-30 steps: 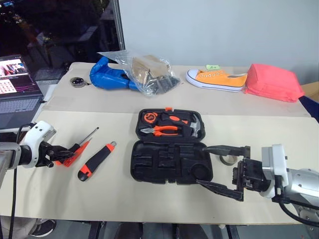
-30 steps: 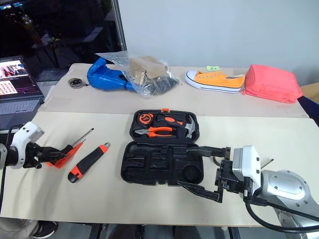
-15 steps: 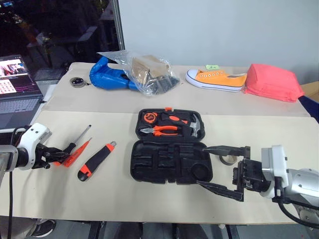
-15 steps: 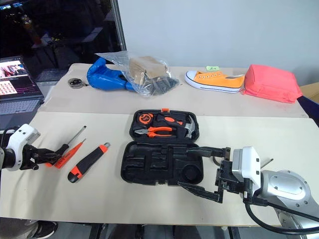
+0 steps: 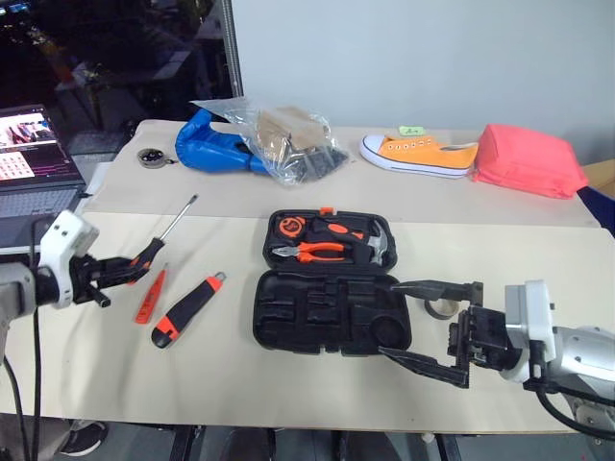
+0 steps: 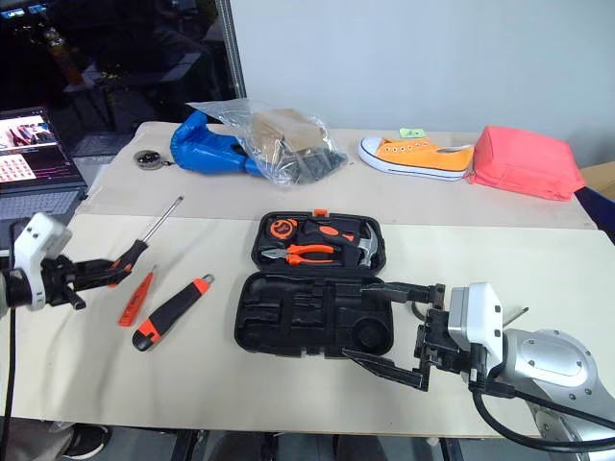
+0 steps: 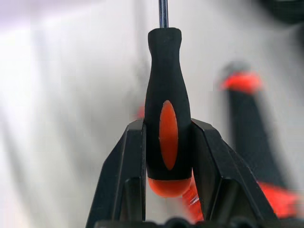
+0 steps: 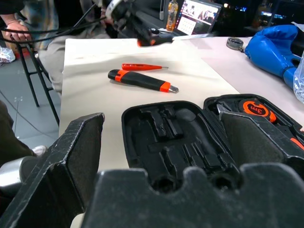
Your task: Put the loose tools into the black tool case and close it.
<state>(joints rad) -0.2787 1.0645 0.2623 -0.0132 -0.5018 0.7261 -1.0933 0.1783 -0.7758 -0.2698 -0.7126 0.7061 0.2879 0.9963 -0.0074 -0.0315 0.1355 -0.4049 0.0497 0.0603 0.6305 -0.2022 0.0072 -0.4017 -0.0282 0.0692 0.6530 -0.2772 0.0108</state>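
While clamped between the left gripper's (image 7: 167, 156) black fingers, black-and-orange-handled thin steel screwdriver (image 5: 163, 236) lifted off the beige table (image 5: 221, 375), left of open black plastic tool case (image 5: 329, 288). Right gripper (image 5: 437, 329) spread wide, empty, beside case's near right corner.

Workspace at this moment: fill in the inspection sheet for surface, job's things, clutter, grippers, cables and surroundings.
Surface: beige table, two boards butted.
Job's things: black tool case lies open, front half's recesses unfilled; pliers and hammer sit in the rear half. Utility knife and orange screwdriver lie left of the case; black-handled screwdriver is lifted.
Clutter: blue item, plastic bag, orange shoe, pink pouch, tape roll.
Grippers: left gripper shut on the black-handled screwdriver; right gripper open beside the case.
Cables: black cable at the left arm.
Surroundings: laptop, white wall.
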